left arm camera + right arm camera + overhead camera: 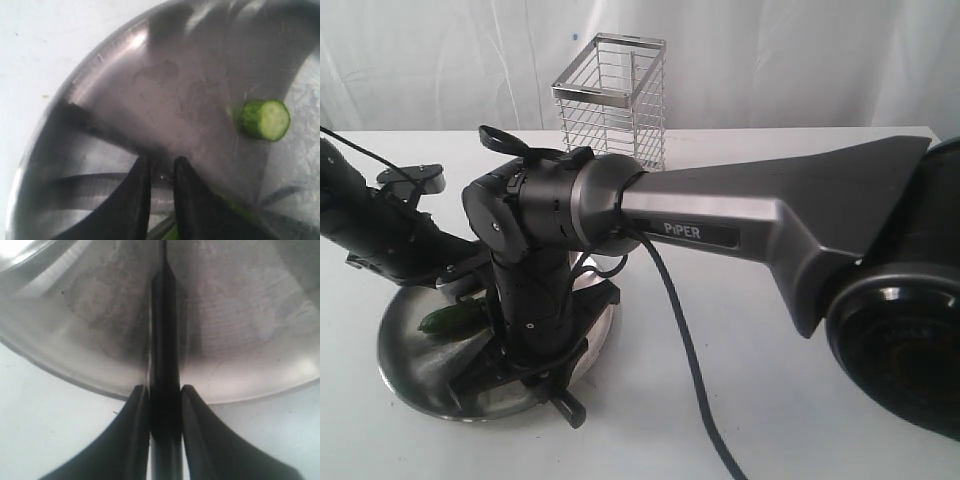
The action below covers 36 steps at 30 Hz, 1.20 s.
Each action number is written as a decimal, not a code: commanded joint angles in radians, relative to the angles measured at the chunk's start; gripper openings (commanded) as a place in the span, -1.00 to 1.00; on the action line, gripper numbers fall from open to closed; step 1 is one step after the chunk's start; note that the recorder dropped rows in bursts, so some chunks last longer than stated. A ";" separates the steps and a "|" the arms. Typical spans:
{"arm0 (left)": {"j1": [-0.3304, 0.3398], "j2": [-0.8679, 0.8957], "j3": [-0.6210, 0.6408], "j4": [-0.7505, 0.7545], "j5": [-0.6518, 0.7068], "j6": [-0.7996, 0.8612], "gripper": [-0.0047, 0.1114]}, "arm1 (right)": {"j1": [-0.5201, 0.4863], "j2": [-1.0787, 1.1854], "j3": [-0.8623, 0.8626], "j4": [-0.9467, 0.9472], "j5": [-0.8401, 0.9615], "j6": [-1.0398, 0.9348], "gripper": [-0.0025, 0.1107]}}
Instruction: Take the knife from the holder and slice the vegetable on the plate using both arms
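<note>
The steel plate (pixel 405 372) lies at the front left. On it, the dark green vegetable (pixel 450 318) sits under my left gripper (pixel 160 165). That gripper is partly open, and green shows beside one finger (pixel 192 200). A cut-off piece (pixel 264 120), pale with seeds, lies apart on the plate (pixel 165 75). My right gripper (pixel 165 390) is shut on the black knife (pixel 164 315), whose blade reaches out over the plate (pixel 240 315). The PiPER arm (pixel 700 225) crosses from the right and hides most of the knife. Only the handle end (pixel 570 408) sticks out past the rim.
The wire holder (pixel 612 95) stands at the back, behind the arms, with nothing showing inside it. The left arm (pixel 380 230) comes in low from the left edge. A black cable (pixel 685 350) hangs from the right arm onto the white table.
</note>
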 commanded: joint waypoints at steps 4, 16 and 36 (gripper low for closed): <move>-0.021 0.010 -0.002 -0.026 0.027 0.062 -0.84 | 0.000 -0.014 0.002 -0.002 -0.005 -0.020 -0.96; -0.032 0.067 -0.008 -0.017 0.051 0.067 -0.69 | 0.000 -0.014 0.002 0.001 0.012 -0.020 -0.96; 0.009 -0.141 -0.077 0.086 0.179 0.031 -0.69 | 0.000 -0.037 0.002 -0.059 0.107 -0.031 -0.96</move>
